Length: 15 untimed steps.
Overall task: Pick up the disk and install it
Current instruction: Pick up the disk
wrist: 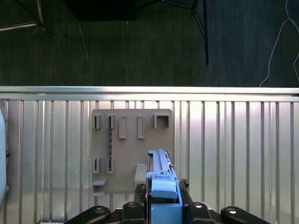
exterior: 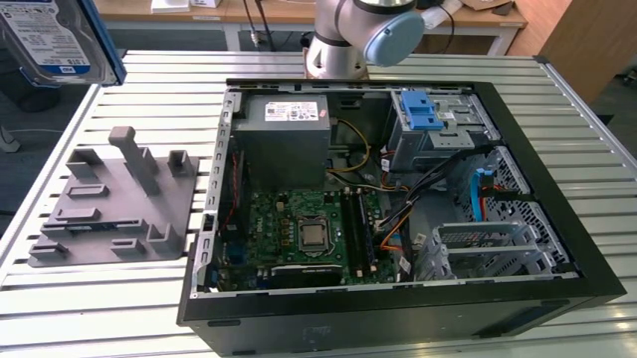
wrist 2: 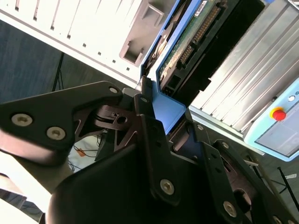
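Blue-edged, the disk (exterior: 55, 37) hung clenched in my gripper (wrist: 162, 199) above the fixture plate (exterior: 100, 224); I feared an edge grip could let it tilt and strike the computer case (exterior: 398, 332).

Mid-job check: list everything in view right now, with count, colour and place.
disk: one, silver-grey with blue bracket, held in the air at the exterior view's upper left.
fixture plate: one, grey, on the table, at the exterior view's left of the computer case.
computer case: one, black, open, lying on the table.
power supply: one, grey, inside the case's far end.
motherboard: one, green, on the case floor.
drive caddy: one, blue, inside the case, exterior view's right of the power supply.
table: one, silvery slats, under the case and plate.
red button: one, on a pale panel beyond the table.
arm: one, grey, mounted at the table's far edge.
pincer: one, black, shut on the disk.
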Tool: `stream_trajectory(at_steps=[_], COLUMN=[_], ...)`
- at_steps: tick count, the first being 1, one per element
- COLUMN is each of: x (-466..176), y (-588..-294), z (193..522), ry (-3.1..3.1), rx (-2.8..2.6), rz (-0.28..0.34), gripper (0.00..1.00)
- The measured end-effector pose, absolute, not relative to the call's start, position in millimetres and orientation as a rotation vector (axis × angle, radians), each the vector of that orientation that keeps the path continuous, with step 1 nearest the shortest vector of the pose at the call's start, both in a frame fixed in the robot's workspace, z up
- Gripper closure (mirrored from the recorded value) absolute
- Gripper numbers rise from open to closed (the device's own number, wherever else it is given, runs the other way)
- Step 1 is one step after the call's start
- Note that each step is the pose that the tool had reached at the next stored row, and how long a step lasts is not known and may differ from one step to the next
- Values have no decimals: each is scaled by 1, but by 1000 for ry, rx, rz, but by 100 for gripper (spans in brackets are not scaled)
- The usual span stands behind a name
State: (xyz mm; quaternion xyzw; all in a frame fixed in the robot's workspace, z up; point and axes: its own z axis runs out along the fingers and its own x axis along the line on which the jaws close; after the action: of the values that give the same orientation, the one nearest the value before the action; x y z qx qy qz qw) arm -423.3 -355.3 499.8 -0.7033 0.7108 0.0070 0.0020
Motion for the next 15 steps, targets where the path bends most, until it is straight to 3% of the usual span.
stream_trajectory(at_steps=[15], x=[-397], y=[-366], z=[500], ry=[2231], rx=[-2206], rz=[22], gripper=[64])
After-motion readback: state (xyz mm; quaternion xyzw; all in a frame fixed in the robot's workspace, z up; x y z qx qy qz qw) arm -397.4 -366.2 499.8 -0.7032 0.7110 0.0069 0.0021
